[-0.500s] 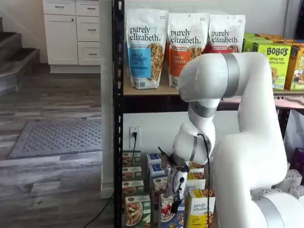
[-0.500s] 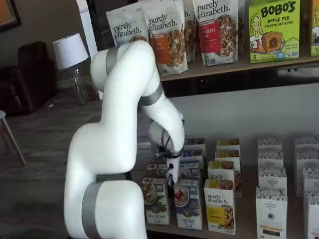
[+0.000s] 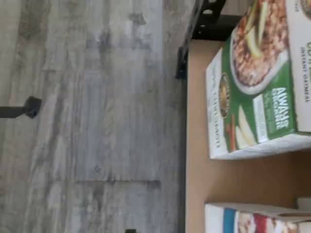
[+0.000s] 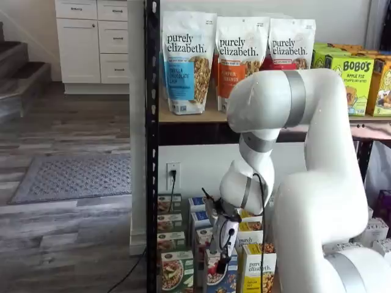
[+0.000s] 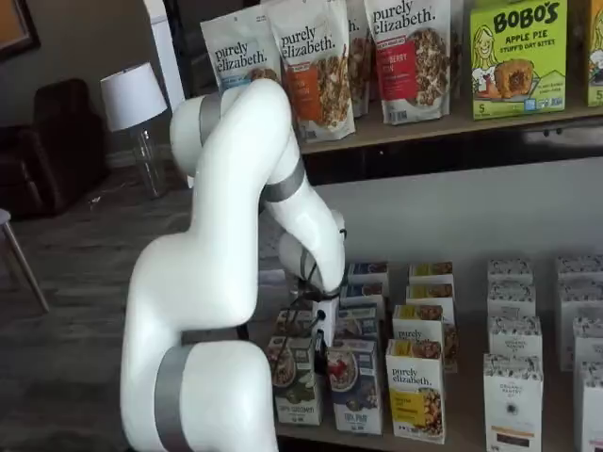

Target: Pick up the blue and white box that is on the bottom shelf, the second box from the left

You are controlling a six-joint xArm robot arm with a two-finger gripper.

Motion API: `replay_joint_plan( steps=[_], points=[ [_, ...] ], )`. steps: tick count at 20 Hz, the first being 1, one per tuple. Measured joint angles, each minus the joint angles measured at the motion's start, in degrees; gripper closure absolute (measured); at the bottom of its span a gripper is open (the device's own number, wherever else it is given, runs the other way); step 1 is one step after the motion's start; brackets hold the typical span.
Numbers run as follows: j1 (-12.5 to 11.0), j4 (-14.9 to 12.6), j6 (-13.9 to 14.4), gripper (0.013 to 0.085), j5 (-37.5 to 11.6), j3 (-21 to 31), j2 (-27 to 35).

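Note:
The blue and white box (image 5: 356,386) stands upright at the front of the bottom shelf (image 5: 466,400), between a green-fronted carton (image 5: 297,381) and a yellow-fronted carton (image 5: 416,391). It also shows in a shelf view (image 4: 215,278). My gripper (image 4: 222,264) hangs just above and in front of its top left part; in a shelf view (image 5: 319,356) its dark fingers show side-on, so no gap can be judged. The wrist view shows the green carton (image 3: 257,82), the blue and white box's top edge (image 3: 252,218) and the tan shelf board (image 3: 228,179).
More rows of the same cartons stand behind the front ones. White cartons (image 5: 513,395) stand to the right. Granola bags (image 4: 188,61) and green Bobo's boxes (image 5: 518,52) fill the upper shelf. A black rack post (image 4: 151,152) stands at the left. Grey wood floor (image 3: 97,116) lies in front.
The wrist and gripper have barely moved. No box has moved.

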Motion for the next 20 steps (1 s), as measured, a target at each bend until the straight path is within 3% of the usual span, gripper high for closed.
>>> replay_joint_plan(
  steps=[5, 11, 14, 20],
  points=[
    [0.4, 6.1, -5.2, 0.013, -2.6, -0.4, 0.5],
    [0.2, 8.2, -7.2, 0.013, -3.9, -2.1, 1.9],
    [0.0, 8.2, -7.4, 0.013, -4.4, -3.5, 3.0],
    [-0.7, 5.2, -5.2, 0.013, -4.1, -6.8, 5.7]
  ],
)
